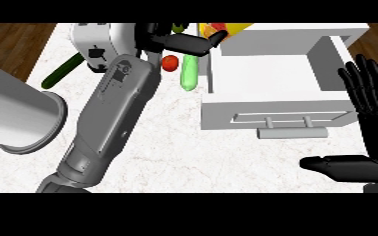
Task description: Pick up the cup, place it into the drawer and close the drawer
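**Bench log: bystander items on the counter**

We note a white marbled counter [184,150], with brown wooden floor [22,40] showing past its left and far-right edges. At the left edge stands a large grey cylindrical vessel [29,115], cut off by the frame. We cannot tell what it holds. A dark green cucumber [63,70] lies slantwise by the counter's left border. Towards the top left we see a white rounded appliance [92,37] bearing a black mark, partly covered. Near the top centre, a small red tomato [170,63] sits just beside a pale green cucumber [189,72], which lies lengthwise, pointing away from us.
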Robot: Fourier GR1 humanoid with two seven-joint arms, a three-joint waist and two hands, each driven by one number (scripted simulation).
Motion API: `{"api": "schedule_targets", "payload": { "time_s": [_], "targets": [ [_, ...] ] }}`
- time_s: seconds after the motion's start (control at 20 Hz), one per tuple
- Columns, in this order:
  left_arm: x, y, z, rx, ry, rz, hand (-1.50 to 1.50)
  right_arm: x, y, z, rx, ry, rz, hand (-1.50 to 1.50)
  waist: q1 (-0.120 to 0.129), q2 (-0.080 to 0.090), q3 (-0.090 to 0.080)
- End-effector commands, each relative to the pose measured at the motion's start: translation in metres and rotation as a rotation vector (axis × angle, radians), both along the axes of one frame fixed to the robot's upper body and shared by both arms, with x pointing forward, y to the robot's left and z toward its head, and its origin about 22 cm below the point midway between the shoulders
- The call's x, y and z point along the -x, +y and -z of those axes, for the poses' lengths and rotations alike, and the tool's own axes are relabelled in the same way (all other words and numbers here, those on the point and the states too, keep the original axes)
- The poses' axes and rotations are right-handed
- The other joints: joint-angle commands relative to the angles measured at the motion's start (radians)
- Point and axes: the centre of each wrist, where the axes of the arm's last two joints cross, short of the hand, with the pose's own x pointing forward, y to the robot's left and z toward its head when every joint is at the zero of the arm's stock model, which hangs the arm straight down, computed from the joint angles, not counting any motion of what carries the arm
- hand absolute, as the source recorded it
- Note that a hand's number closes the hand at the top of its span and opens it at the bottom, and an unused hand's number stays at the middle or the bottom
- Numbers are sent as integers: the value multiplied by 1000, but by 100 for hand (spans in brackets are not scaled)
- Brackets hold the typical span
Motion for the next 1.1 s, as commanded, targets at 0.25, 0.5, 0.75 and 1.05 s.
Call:
{"api": "schedule_targets", "payload": {
  "time_s": [0.25, 0.5, 0.75, 1.05],
  "targets": [
    [-16, -38, -2, -11, 130, -19, 150, -6, 4, 6, 2, -15, -25, -150, -23, 7, 0],
    [-15, -52, 3, -65, 146, -22, 150, -15, -7, 1, 13, -9, -34, -150, -22, 7, 0],
    [-16, -55, 20, -110, 181, -6, 150, -18, -11, -2, 7, -23, -27, -150, -37, 12, 1],
    [-13, -59, 36, -242, 221, -81, 150, -24, 3, -4, 11, -26, -48, -150, -52, 17, 1]
  ]
}}
